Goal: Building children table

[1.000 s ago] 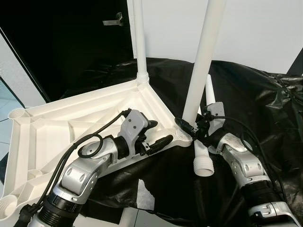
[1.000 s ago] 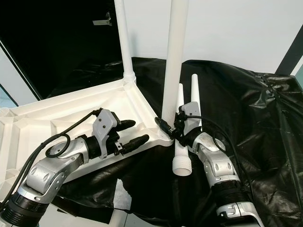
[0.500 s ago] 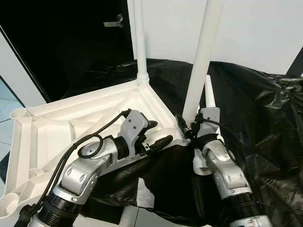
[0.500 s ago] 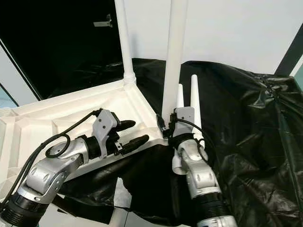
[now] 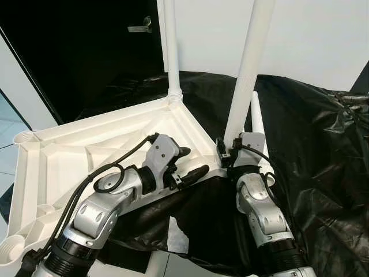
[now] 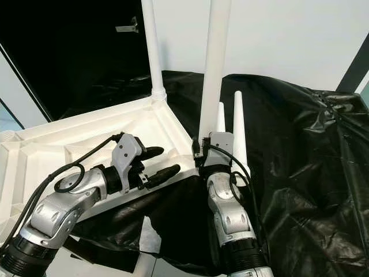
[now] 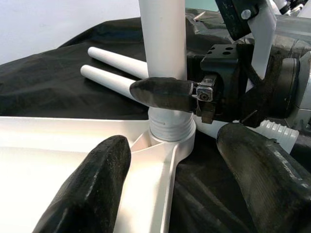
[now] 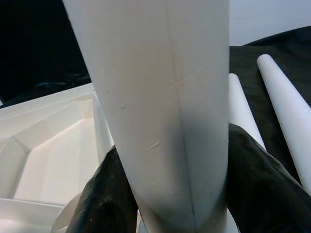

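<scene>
Two hands — right hand (image 6: 199, 151) grips leg (image 6: 214, 69).

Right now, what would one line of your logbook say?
right gripper: shut on upright leg | left gripper: open beside tabletop | spare legs: on sheet

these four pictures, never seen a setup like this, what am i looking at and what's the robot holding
This is a humanoid robot building a children's table. The two wide pictures come from cameras in its head, looking down at its silver arms. The two close-ups come from cameras on each wrist. A white plastic tabletop lies upside down, partly on black sheeting. Two legs already stand in its corners. The right gripper is shut on the near leg just above its corner socket. The left gripper is open beside the tabletop's edge. Two spare legs lie on the sheeting.
</scene>
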Controlling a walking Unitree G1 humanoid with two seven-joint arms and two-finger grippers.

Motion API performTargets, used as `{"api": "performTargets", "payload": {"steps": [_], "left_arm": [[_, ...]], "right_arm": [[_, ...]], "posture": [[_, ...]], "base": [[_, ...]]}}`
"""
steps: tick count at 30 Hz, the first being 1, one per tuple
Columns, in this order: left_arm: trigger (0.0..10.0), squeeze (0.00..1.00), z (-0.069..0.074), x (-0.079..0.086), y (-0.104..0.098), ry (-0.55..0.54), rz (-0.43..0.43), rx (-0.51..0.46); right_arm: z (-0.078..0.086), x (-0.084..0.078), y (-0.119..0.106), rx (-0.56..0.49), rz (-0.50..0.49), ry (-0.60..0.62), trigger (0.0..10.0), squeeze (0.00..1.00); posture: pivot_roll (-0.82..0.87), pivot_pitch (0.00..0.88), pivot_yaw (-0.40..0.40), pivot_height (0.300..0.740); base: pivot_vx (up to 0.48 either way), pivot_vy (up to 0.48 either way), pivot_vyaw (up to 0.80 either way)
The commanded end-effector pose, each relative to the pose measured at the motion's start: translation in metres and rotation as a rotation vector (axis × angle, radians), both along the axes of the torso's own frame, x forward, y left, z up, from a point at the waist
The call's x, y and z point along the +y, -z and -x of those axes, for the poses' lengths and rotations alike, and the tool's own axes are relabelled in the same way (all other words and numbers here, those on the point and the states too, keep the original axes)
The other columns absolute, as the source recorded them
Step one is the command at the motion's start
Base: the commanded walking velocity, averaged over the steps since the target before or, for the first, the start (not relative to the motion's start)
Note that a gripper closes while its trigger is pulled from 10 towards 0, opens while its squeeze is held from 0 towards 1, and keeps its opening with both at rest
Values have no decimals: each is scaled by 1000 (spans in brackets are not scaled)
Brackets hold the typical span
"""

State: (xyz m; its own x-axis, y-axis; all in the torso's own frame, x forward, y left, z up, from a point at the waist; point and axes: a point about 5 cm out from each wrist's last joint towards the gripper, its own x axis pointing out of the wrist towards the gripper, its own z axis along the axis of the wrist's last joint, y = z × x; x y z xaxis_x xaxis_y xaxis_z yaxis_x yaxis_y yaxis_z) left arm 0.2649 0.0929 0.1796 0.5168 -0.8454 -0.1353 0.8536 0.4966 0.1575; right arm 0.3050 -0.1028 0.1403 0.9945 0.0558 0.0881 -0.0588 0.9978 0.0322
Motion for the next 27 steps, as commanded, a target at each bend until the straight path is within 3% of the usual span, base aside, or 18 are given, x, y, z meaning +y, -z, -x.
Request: {"api": "performTargets", "payload": {"steps": [1, 2, 4, 14, 15, 18, 22, 27], "left_arm": [[10000, 0, 1, 1, 0, 45, -20, 2], [10000, 0, 2, 1, 0, 45, -19, 3], [10000, 0, 2, 1, 1, 46, -20, 4], [10000, 0, 0, 3, 2, 22, -20, 11], [10000, 0, 1, 3, 2, 23, -20, 11], [10000, 0, 1, 3, 3, 22, -20, 11], [10000, 0, 2, 2, 3, 23, -19, 12], [10000, 0, 2, 2, 3, 23, -18, 12]], "right_arm": [[2, -4, 9, 44, 0, 27, 10000, 0], [2, -4, 9, 38, 4, 30, 10000, 0], [2, -7, 6, 22, 3, 24, 10000, 1000], [4, -13, -4, -41, -14, -110, 10000, 1000], [5, -15, -4, -49, -3, -144, 10000, 0], [6, -17, -5, -54, -3, -174, 10000, 0], [3, -30, -5, -52, 47, -364, 10000, 0], [-1, -34, -7, -52, 62, -404, 10000, 0]], "posture": [[24, 0, 17, 740], [24, 0, 17, 740], [24, 0, 16, 740], [20, 0, 19, 740], [22, 0, 17, 740], [21, 0, 17, 740], [20, 0, 15, 740], [19, 0, 15, 740]], "base": [[0, 0, 0], [0, 0, 0], [0, 0, 0], [0, 0, 0], [0, 0, 0], [0, 0, 0], [0, 0, 0], [0, 0, 0]]}}
